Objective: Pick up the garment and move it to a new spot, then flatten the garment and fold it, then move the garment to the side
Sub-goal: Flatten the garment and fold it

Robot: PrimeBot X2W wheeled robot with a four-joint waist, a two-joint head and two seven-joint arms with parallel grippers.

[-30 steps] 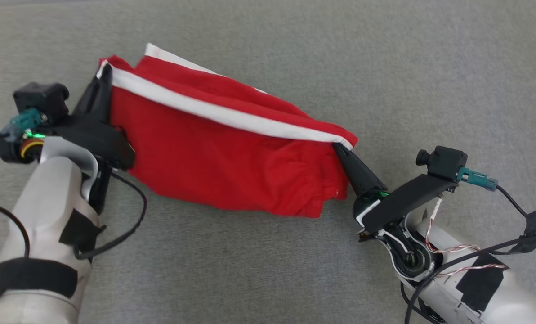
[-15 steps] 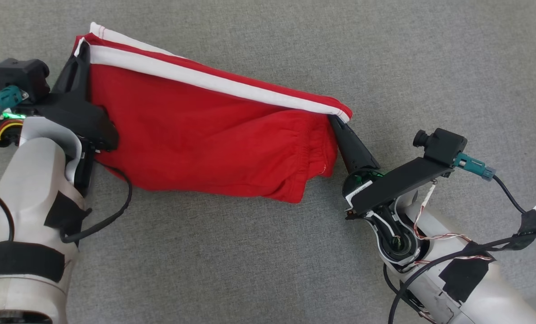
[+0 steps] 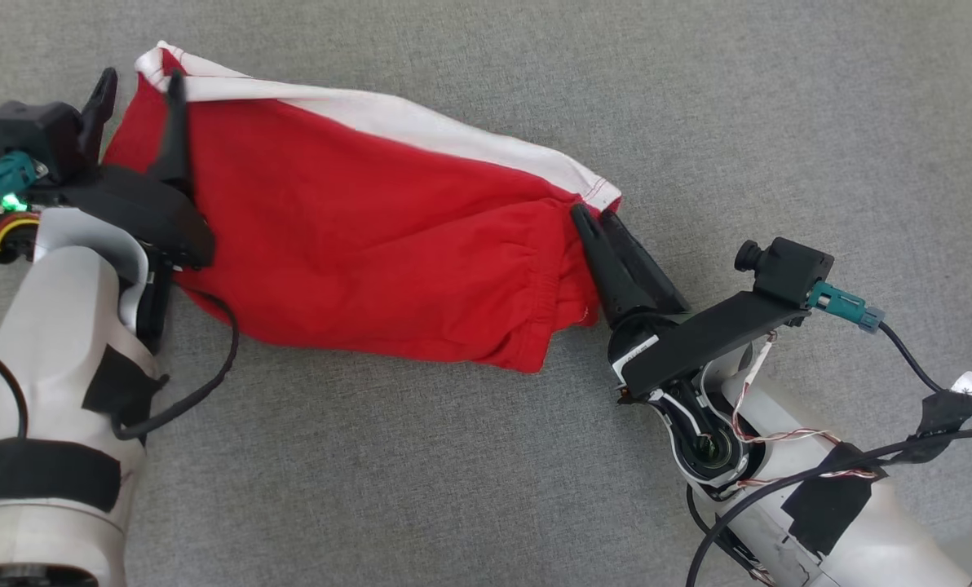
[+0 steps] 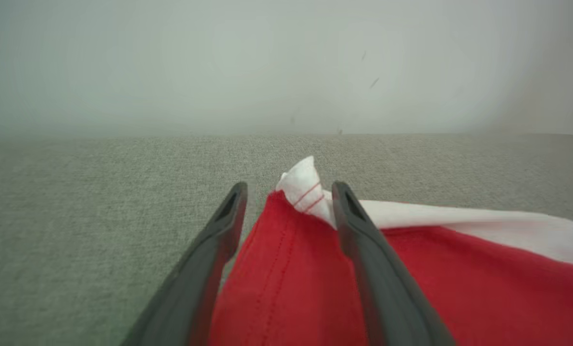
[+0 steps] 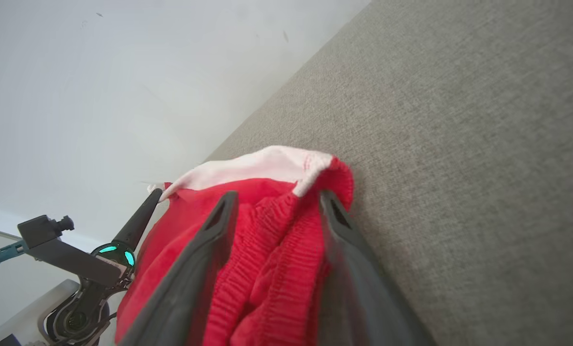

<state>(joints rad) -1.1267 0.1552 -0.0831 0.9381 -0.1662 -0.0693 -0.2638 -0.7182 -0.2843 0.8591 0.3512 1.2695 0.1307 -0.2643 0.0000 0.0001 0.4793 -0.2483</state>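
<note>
Grey woven surface (image 3: 698, 106) spreads wide, with a pale wall (image 4: 286, 57) behind. The red garment (image 3: 355, 236) lies on it, white band along its far edge. The left gripper (image 3: 143, 77) gapes astride its left corner. The right gripper (image 3: 592, 214) is parted too, waistband fabric between its fingers.

Head camera looks down; both close wrist cameras share the garment (image 3: 355, 236).

So the garment (image 3: 372, 244) is bright red with a white band (image 3: 421, 129) along one edge, red stitching on it. The worktop (image 3: 698, 98) is plain grey weave, left claw (image 3: 143, 77) and right claw (image 3: 593, 214) both black.
</note>
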